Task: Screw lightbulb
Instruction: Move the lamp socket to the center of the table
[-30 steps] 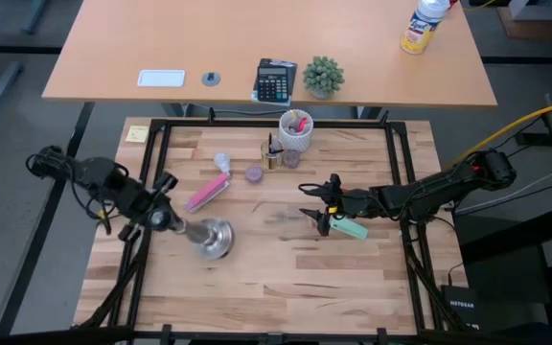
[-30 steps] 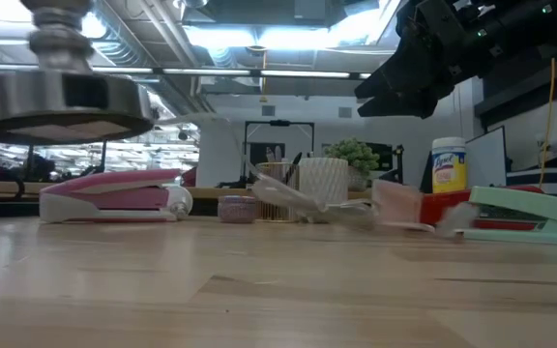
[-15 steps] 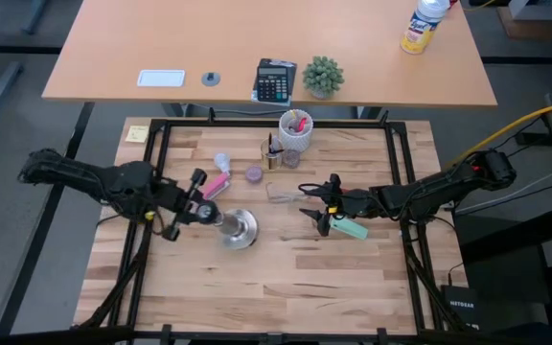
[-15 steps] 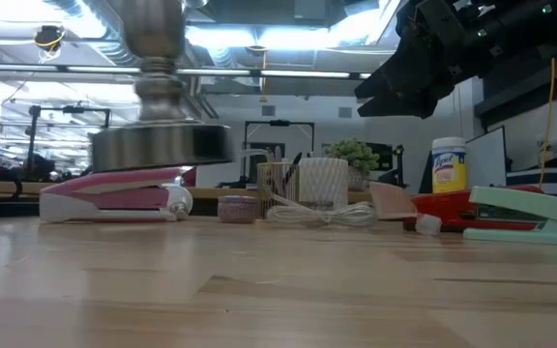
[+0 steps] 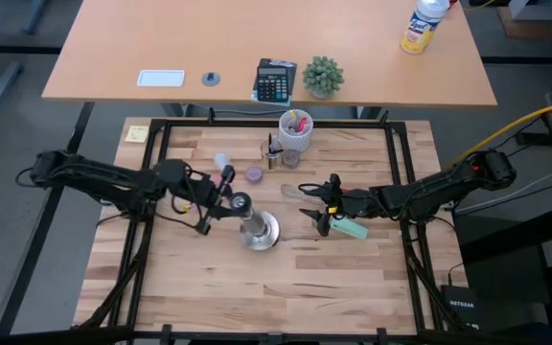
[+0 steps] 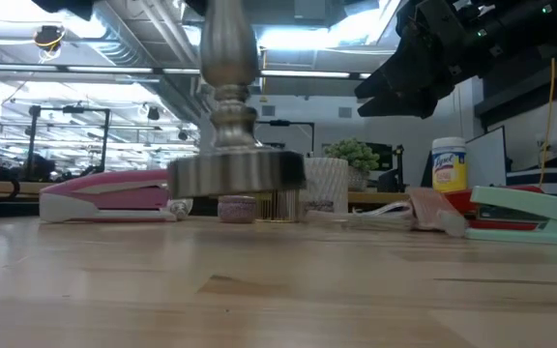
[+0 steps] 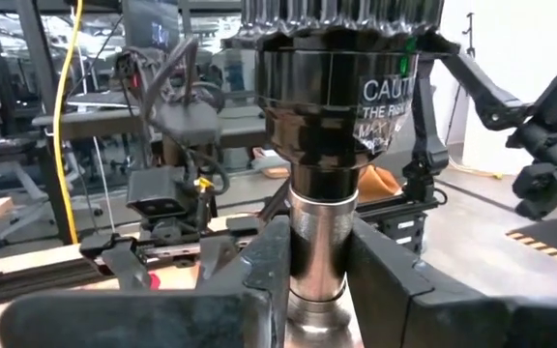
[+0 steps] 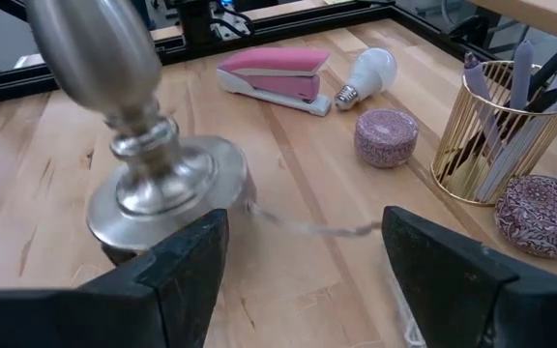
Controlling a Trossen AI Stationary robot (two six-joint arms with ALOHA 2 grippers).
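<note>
Lying on table | lightbulb [image 8: 370, 72]: white frosted globe, silvery screw base

Table [image 5: 286, 278]: pale wood planks, smooth, faint sheen, with visible grain.
Socket stand [image 8: 133, 145]: brushed silvery metal — softly glossy, the round base reflecting light.
Lightbulb [image 8: 367, 73]: frosted white, matt, with a silvery threaded base; lies behind the socket stand.
Pink stapler [image 8: 274, 75]: smooth plastic, beside the lightbulb.
Purple cap [image 8: 386, 137]: speckled, rough-looking surface, behind the socket stand.
Pen holder [image 8: 496, 135]: thin gold wire — shiny.
Left gripper [image 7: 317, 280]: black matt plastic fingers around the stand's polished neck.
</note>
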